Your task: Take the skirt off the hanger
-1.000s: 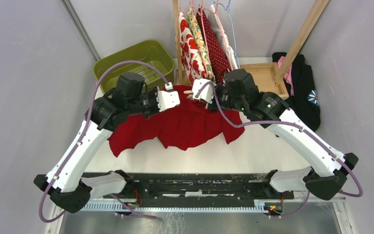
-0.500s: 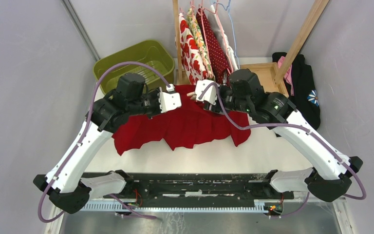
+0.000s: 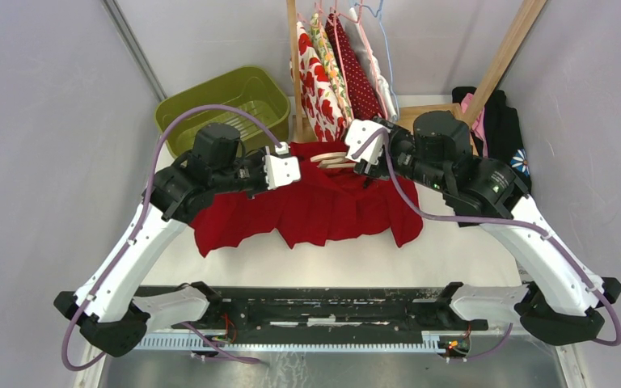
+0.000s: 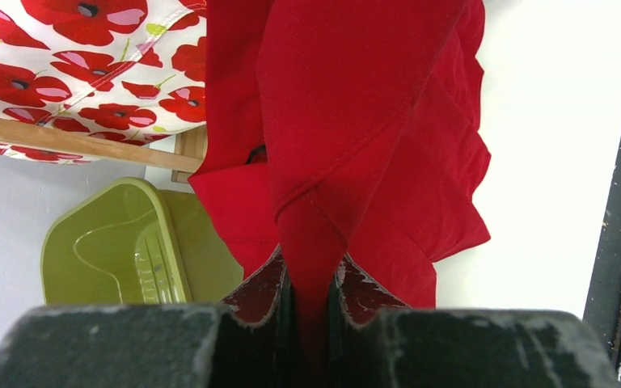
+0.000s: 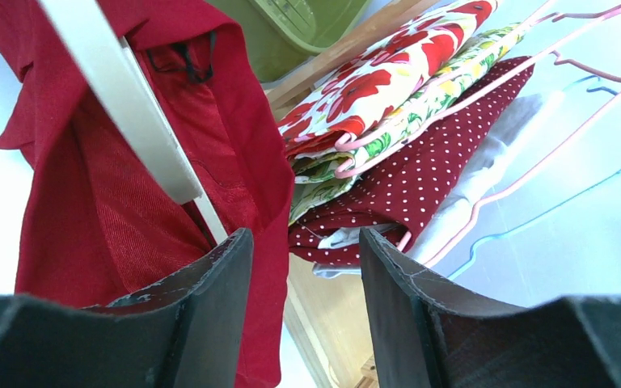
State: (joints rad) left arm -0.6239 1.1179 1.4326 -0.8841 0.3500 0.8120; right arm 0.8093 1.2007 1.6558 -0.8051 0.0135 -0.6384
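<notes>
Setting: white table, grey walls.

Top view:
- The red skirt hangs over the table between the two arms.
- The pale hanger lies at the skirt's far edge, between the two sets of fingers.
- The left gripper sits on the skirt's far left part.
- The right gripper is just right of the hanger.
- A green basket stands beyond the left fingers.
- A wooden rack with hung clothes stands beyond both.
- A black garment lies past the right arm.

Left wrist view:
- The left gripper has its fingers pressed onto a fold of the skirt, pinching it.
- The rest of the cloth hangs ahead of the tips, over the table.
- The basket is left of the fingers.
- A poppy-print cloth is further ahead on the left.

Right wrist view:
- The right gripper has its fingers spread, with nothing between them.
- The hanger slants down to just beside the left finger; I cannot tell whether it touches.
- The skirt is draped round the hanger.
- Ahead of the gap are a dotted dark-red cloth, the poppy-print cloth and pink wire hangers.
</notes>
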